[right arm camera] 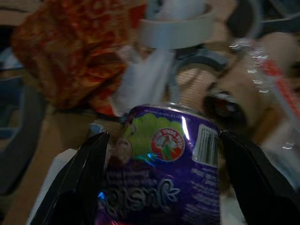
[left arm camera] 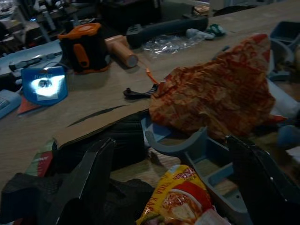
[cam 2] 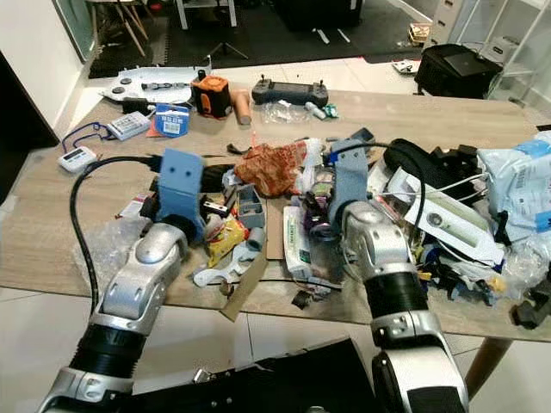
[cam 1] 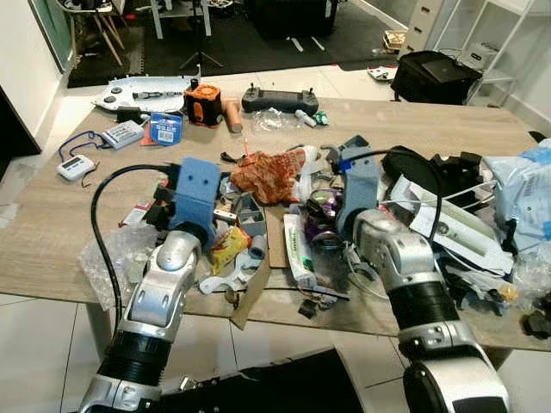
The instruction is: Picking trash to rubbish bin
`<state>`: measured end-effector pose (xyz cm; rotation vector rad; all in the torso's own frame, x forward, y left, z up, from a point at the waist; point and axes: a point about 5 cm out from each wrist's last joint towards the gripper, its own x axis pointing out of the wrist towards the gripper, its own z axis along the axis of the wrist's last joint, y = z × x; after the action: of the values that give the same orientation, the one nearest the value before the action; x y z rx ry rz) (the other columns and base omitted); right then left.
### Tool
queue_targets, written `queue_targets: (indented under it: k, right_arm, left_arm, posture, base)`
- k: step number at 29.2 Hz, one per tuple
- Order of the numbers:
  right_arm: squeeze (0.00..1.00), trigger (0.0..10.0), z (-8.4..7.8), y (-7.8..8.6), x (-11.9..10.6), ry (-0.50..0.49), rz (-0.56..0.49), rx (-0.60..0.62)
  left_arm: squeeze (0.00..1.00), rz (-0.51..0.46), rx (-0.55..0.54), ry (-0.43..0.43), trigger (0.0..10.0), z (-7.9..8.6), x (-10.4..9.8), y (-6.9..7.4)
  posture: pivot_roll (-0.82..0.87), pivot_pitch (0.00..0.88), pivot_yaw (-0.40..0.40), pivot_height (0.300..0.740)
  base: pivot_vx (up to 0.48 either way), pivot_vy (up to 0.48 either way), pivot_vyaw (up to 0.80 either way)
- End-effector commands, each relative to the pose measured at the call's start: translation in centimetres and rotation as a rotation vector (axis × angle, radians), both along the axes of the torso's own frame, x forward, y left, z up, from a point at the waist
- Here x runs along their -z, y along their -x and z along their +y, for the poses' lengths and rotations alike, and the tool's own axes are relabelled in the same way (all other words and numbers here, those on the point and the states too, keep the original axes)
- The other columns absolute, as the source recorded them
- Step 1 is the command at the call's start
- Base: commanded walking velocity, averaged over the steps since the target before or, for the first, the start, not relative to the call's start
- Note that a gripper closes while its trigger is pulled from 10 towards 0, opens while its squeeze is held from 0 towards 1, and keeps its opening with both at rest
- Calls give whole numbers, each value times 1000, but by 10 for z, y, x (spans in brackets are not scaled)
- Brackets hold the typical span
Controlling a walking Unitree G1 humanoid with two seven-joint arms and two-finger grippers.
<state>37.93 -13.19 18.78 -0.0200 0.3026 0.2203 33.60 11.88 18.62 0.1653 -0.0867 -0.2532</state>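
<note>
Trash covers a wooden table (cam 1: 52, 224). A yellow snack wrapper (left arm camera: 180, 199) lies just below and between the wide-apart fingers of my left gripper (left arm camera: 169, 140), which is open over a grey-blue plastic part (left arm camera: 206, 145). A crumpled orange-red wrapper (cam 1: 267, 175) lies just beyond it. My right gripper (right arm camera: 164, 135) is open, and its fingers straddle a purple drink can (right arm camera: 164, 164) lying in the clutter at the table's middle (cam 1: 323, 206). I cannot tell whether the fingers touch the can.
At the far side stand an orange-black tape measure (cam 1: 203, 103), a drone controller (cam 1: 278, 101) and a blue box (cam 1: 165, 127). Cables and white bags (cam 1: 525, 185) pile up on the right. A clear plastic bag (cam 1: 116, 254) lies left. Something black (cam 2: 284, 379) sits below the near edge.
</note>
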Motion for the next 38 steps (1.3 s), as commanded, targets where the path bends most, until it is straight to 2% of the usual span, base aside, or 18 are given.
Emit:
queue_targets:
  k: [1,3,5,6,8,9,11,13,16,20,27,28,30,31,38]
  right_arm:
    - [0,10000,1,-1,1,18,27,-9]
    - [0,10000,2,-2,-1,15,31,-13]
    - [0,10000,1,-4,-4,18,51,-23]
    - [0,10000,1,-4,-4,18,51,-23]
    - [0,10000,-3,-5,-4,27,76,-19]
    - [0,10000,-3,-5,-4,27,76,-19]
    - [0,10000,-6,-6,-2,43,104,-16]
    - [0,10000,-8,-6,1,69,137,-23]
    - [0,10000,-9,-5,4,79,158,-28]
    - [0,10000,-8,-3,13,101,224,-41]
    - [0,10000,-8,1,26,107,311,-68]
    - [0,3647,-8,2,29,103,326,-71]
    - [0,3647,-8,2,30,100,335,-72]
    - [0,0,-9,3,32,100,342,-68]
    - [0,0,-11,3,34,78,351,-59]
  left_arm:
    - [0,5,-4,-17,10000,7,4,3]
    - [0,5,1,-13,10000,9,4,5]
    - [0,-5,74,1,10000,9,3,9]
    - [0,-5,74,1,10000,9,3,9]
    - [0,-22,188,31,10000,6,-3,15]
    - [0,-22,188,31,10000,6,-3,15]
    - [0,-34,338,56,10000,1,-11,21]
    - [0,-25,465,45,10000,-5,-15,27]
    - [0,-13,509,31,10000,-8,-15,30]
    - [0,15,581,-42,10000,-20,-11,34]
    - [0,16,611,-25,10000,-32,-11,36]
    - [0,19,621,-23,10000,-33,-11,37]
    - [0,20,627,-23,10000,-34,-11,37]
    - [0,22,630,-23,10000,-35,-10,38]
    - [0,27,630,-16,10000,-37,-10,37]
  posture:
    - [10,134,-41,740]
    - [10,134,-41,740]
    - [8,135,-45,740]
    - [8,135,-45,740]
    - [-1,135,-47,740]
    - [-1,135,-47,740]
    - [-1,135,-47,740]
    - [-5,133,-48,740]
    - [-5,133,-48,740]
    - [-5,132,-46,740]
    - [-8,136,-48,740]
    - [-8,136,-48,740]
    - [-8,136,-48,740]
    - [-8,136,-48,740]
    - [-8,136,-48,740]
  base:
    - [0,0,0]
    - [0,0,0]
    - [0,0,0]
    - [0,0,0]
    - [0,0,0]
    - [0,0,0]
    - [0,0,0]
    - [0,0,0]
    - [0,0,0]
    - [0,0,0]
    - [0,0,0]
    - [0,0,0]
    - [0,0,0]
    - [0,0,0]
    - [0,0,0]
